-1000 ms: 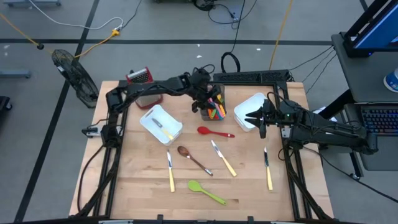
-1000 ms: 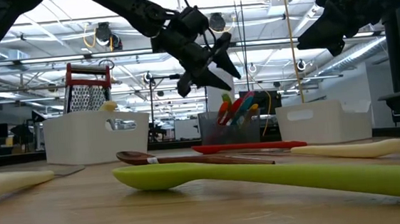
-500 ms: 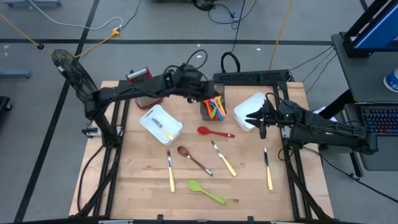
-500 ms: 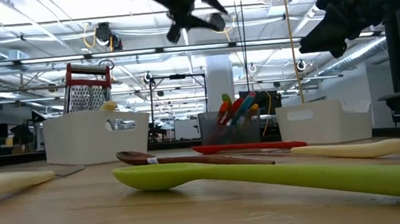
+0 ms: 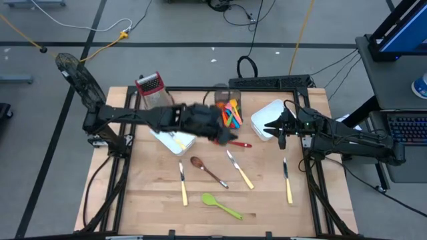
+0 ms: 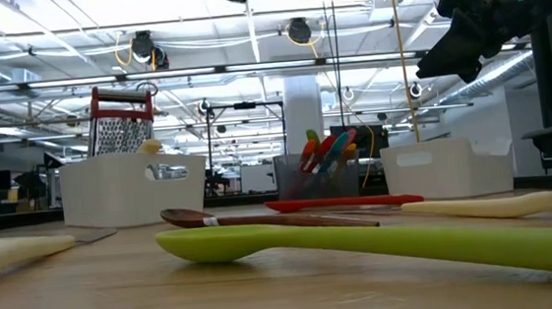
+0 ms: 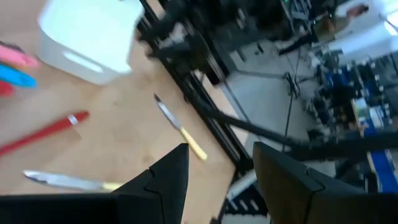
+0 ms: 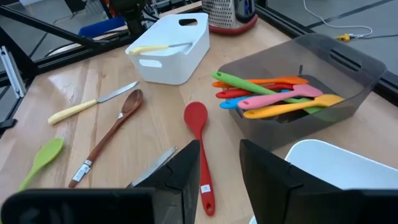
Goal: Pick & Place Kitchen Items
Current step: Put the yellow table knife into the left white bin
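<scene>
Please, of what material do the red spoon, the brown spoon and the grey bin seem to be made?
Red spoon: probably silicone or plastic; one uniform matte colour.
Brown spoon: likely wood; brown tone with a faint sheen.
Grey bin: smoky translucent plastic, it seems; the colourful utensils show through its wall.

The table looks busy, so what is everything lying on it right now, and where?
Red spoon: one, red, table centre.
Brown spoon: one, brown, centre.
Green spoon: one, green, near front edge.
Knives: four, yellow handles; three on table, one in left white bin.
White bins: two, left and right.
Grey bin: one, dark, holding mixed coloured utensils.
Box grater: one, red-topped, back left.
Left gripper: open, above red spoon.
Right gripper: open, over right bin.
</scene>
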